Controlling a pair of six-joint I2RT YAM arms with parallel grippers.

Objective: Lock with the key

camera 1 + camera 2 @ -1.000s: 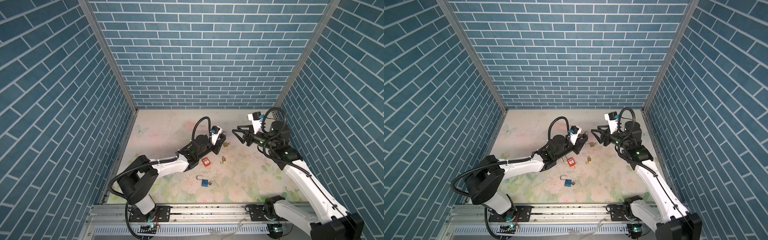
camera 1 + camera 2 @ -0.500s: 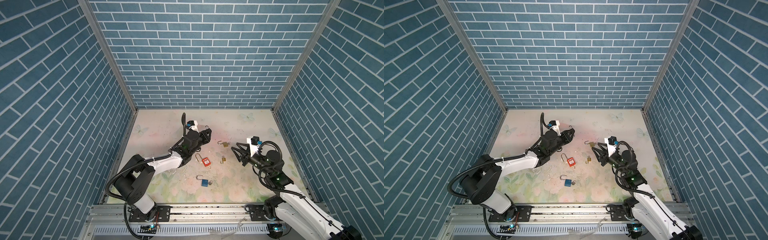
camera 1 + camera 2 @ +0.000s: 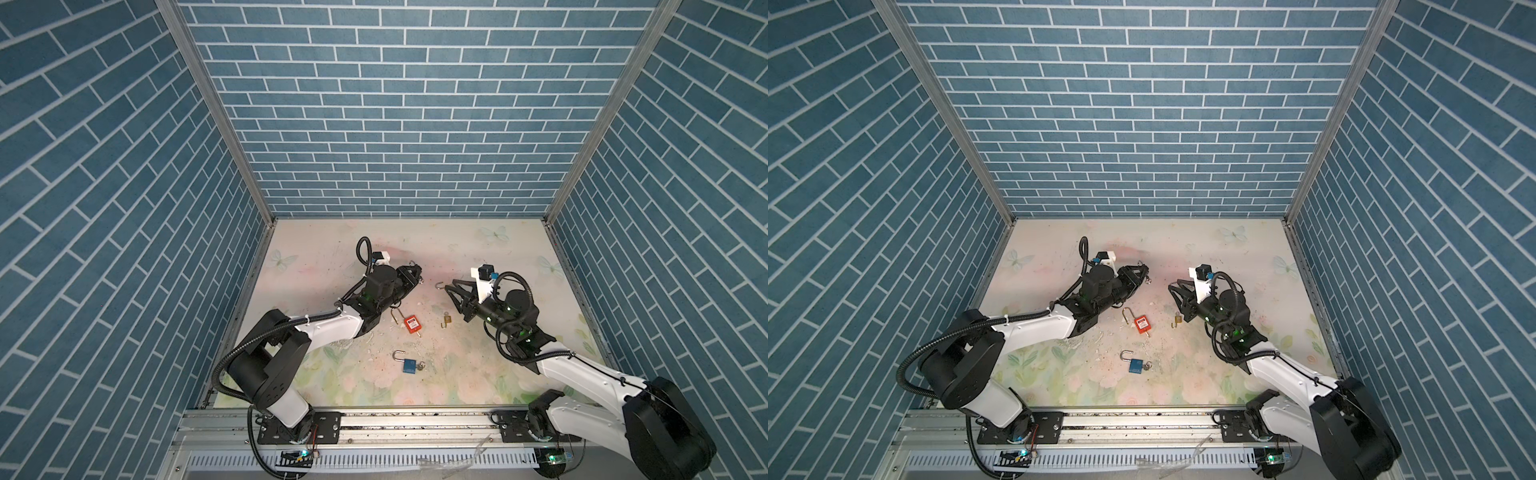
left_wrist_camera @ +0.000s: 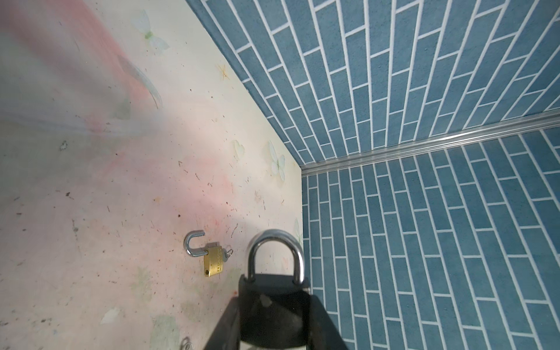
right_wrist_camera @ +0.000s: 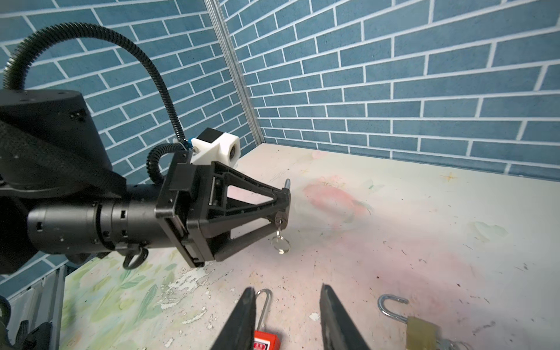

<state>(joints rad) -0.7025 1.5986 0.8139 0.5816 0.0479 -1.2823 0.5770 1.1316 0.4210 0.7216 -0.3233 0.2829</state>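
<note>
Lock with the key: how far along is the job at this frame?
Done: the left claw grips the black padlock, shackle seated in both holes, key already in its keyhole. In hand: the right claw, open and empty, faces that key. Left: probably pinching and turning the key. The red padlock, blue padlock and brass padlock lie open-shackled on the table.

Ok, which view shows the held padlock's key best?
Right wrist: key and ring hang clear at the left gripper. Left wrist shows only the padlock; in both top views it's a speck.
</note>
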